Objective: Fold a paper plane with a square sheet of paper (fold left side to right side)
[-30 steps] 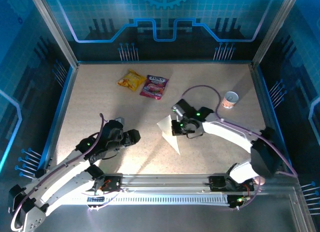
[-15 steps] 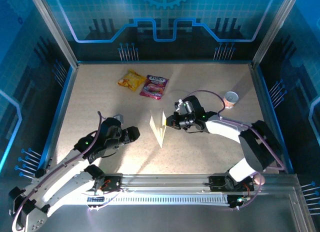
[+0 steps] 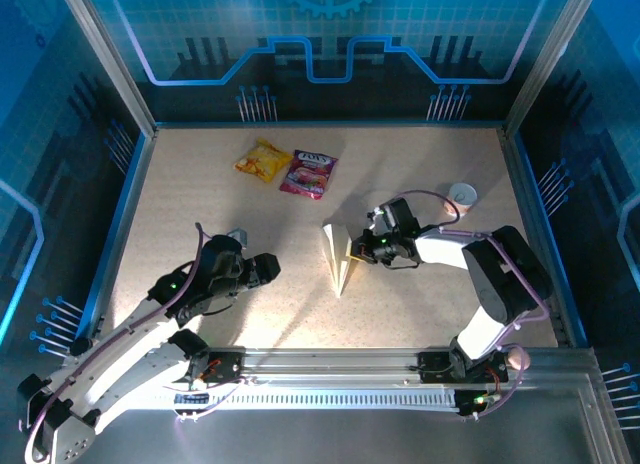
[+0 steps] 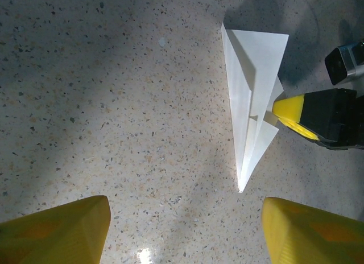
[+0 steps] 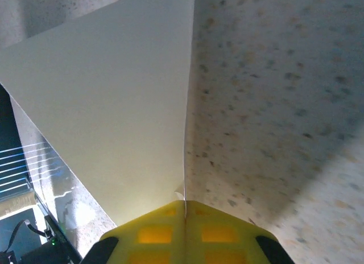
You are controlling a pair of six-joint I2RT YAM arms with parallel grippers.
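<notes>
The narrow, creased white paper plane [image 3: 338, 261] lies near the middle of the speckled tabletop [image 3: 200, 204], nose toward six o'clock. At its three o'clock side the right end effector [image 3: 358, 251] pinches the wing's edge between pressed-together yellow tips, while the left end effector [image 3: 270, 272] hangs spread wide at nine o'clock, apart from it. The folding looks nearly finished to me; next comes a clean release without dragging the light paper.
</notes>
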